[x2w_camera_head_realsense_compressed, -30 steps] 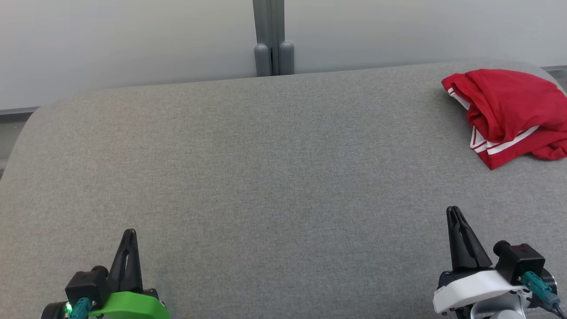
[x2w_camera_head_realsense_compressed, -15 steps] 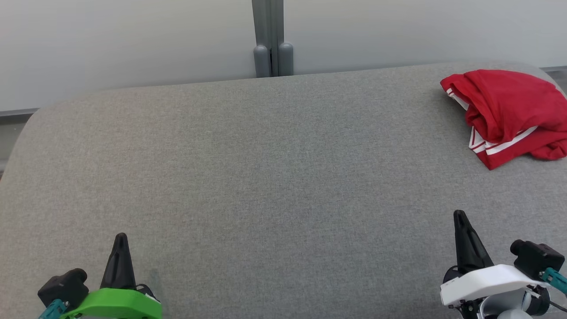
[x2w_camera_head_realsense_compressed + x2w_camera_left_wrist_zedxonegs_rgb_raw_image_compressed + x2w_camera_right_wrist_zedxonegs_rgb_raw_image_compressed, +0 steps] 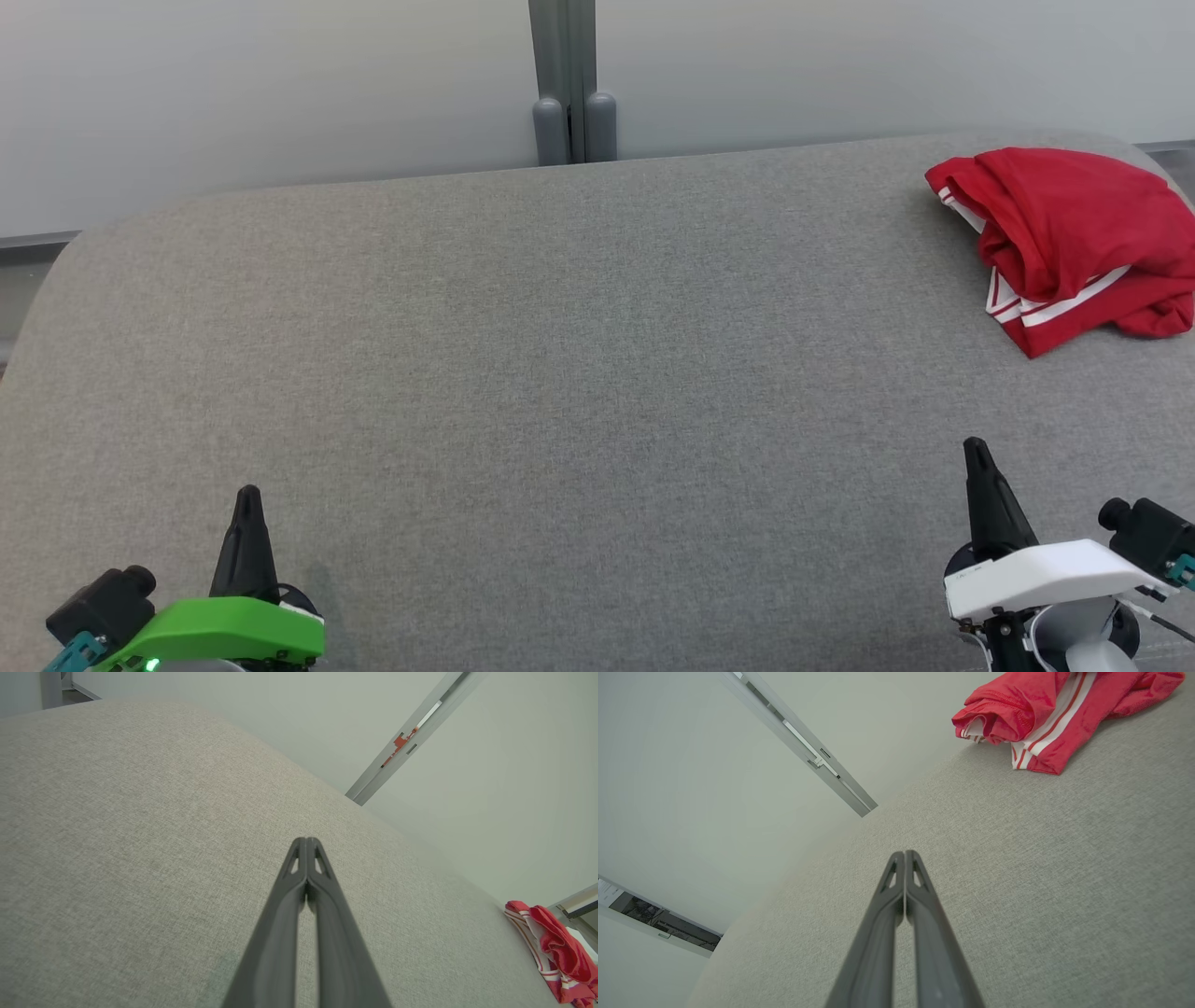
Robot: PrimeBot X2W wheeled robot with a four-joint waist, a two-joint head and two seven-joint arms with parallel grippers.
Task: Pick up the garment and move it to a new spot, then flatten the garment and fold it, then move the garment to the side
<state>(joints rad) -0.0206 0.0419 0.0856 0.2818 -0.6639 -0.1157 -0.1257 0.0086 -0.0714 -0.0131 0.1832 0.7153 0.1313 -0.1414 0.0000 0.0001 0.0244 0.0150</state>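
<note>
Sitting crumpled at the far right corner of the grey table point(image 3: 560, 373), the red garment point(image 3: 1064, 224) looks soft and light; grab its striped hem point(image 3: 1074, 301). By the table's near edge, left gripper point(image 3: 247, 492) and right gripper point(image 3: 975, 445) hover, both pressed together.

garment point(image 3: 1064, 238) on table point(image 3: 560, 373), far right

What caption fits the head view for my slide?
Left end effector and right end effector shut, empty; crumpled red garment far right on grey surface.
</note>
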